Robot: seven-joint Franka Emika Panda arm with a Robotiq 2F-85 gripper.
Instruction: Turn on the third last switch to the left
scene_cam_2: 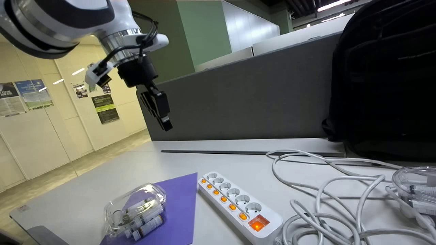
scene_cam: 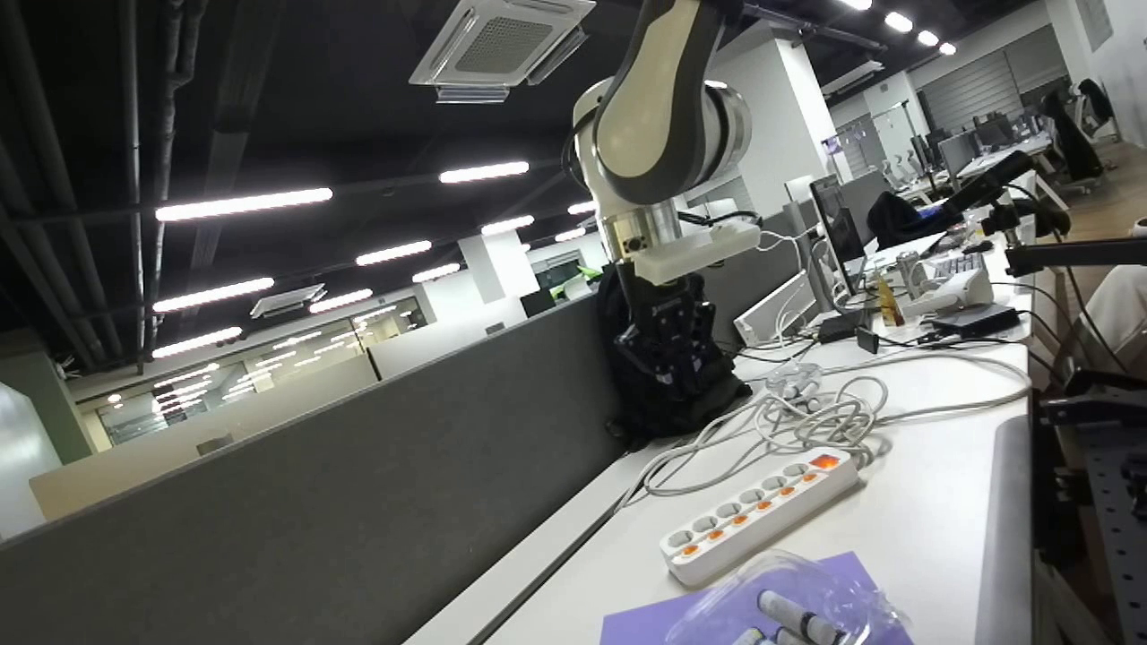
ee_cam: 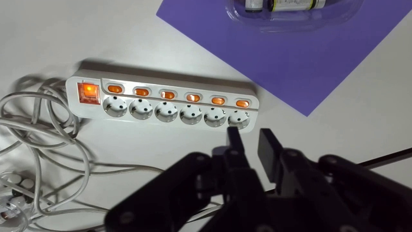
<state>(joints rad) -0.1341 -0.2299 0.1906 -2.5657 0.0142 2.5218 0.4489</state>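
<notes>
A white power strip lies on the white table, also in both exterior views. It has a row of sockets and beside it a row of small orange switches. A larger red switch at the cable end glows orange, also in an exterior view. Whether the small switches are lit or only reflect light I cannot tell. My gripper is open and empty, with a narrow gap between its fingers. It hangs well above the table, apart from the strip, in both exterior views.
A purple sheet lies beside the strip, with a clear plastic box of small bottles on it. Loose grey cables coil at the strip's cable end. A black backpack stands against the dark grey partition.
</notes>
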